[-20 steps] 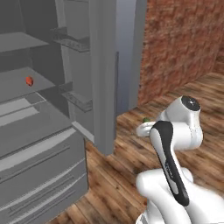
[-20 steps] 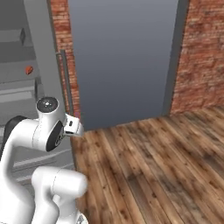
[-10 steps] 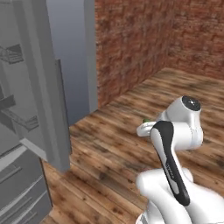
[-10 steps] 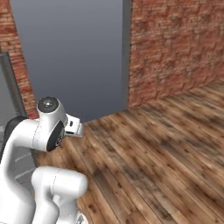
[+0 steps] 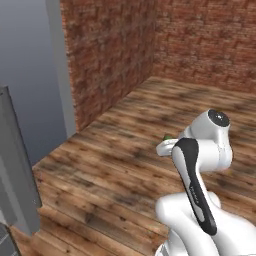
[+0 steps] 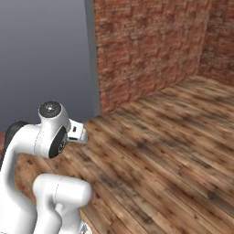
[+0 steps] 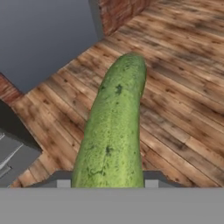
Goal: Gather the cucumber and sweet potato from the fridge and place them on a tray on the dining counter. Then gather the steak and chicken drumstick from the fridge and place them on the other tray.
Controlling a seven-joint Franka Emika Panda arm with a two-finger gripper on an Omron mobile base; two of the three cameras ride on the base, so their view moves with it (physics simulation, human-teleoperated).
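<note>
A: Status on the veg run?

B: Cucumber is in the tool. Hand view shows it sticking straight out ahead of the tool, long axis in line w/ the camera, near end running down between the 2 tips. Jaws are part way in and clamped on it, grip at the butt end, rest of it cantilevered fwd.

A: Why held at the end, not mid-body?

B: My guess: that's the end that was reachable on the fridge shelf. Works for transit, but it's a long lever on a smooth skin, so it could droop or slip if the arm swings hard.

A: Where's the arm?

B: Tucked in close over the base in both base views, elbow folded. Small green bit peeks out past the wrist in the left base view, prob the cucumber tip. Tucked pose makes sense for driving: keeps the load inside the footprint and away from walls.

A: Anything near it?

B: Below and ahead of the tool just wood floor. Brick wall well ahead, grey fridge door off to the side. No counter or tray to be seen.

A: Progress?

B: Early, I'd say. 1 of 4 items in hand, none placed. Sweet potato, steak, drumstick to come.
</note>
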